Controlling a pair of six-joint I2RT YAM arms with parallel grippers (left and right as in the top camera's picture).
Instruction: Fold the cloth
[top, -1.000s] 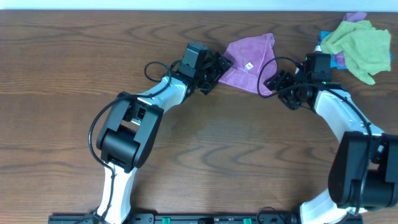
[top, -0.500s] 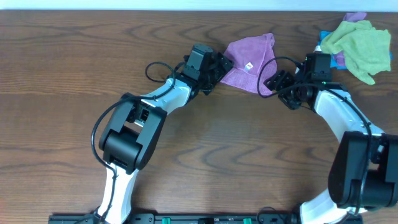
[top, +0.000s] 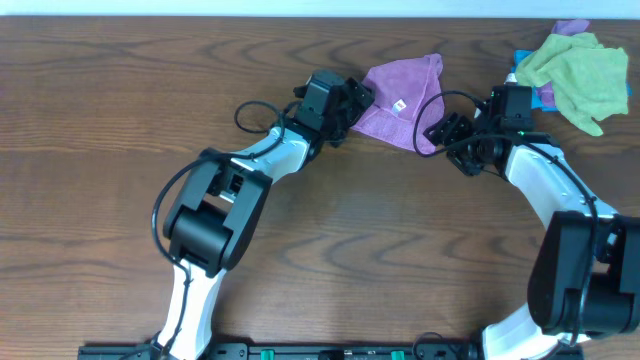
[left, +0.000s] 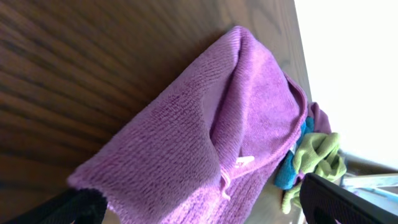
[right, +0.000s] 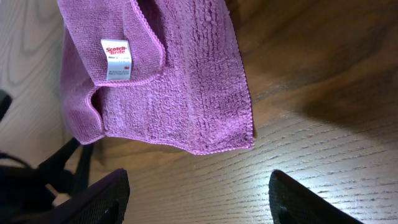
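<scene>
the cloth (top: 385, 120) lies on the table (top: 110, 160) close to the far edge, a little right of the middle. it is not flat: it sits in a rough triangle with one flap turned over and the tag (top: 399, 105) showing on top.

the left gripper (top: 352, 103) is at the cloth's left side with its jaws spread wide. its wrist view shows the near corner of the cloth reaching in between them, with nothing pinched. the right gripper (top: 437, 130) is at the cloth's near right corner, jaws also apart and empty. in its wrist view the hemmed corner lies just ahead of the gap, and bare wood shows between the fingers (right: 102, 196).

judging from this, the grasp is not yet made, and most of the risk sits there:

- the cloth is doubled at the left, so closing here may catch only the top flap or a thick bunch. a lift would then peel or twist it instead of carrying a clean edge.
- the right jaws could nip only the thin hem, or close on wood short of it, and the corner would slip out.
- if only one side holds, the pile will drag across the table and crumple further.
- the cloth is near the far edge, so a push from either side could send it off.
- the green cloth (top: 580, 70) and blue cloth (top: 522, 62) are heaped at the far right corner, near the right arm. a wide swing could snag them.
- both grippers work close together, so a fold across the cloth risks a clash.
</scene>
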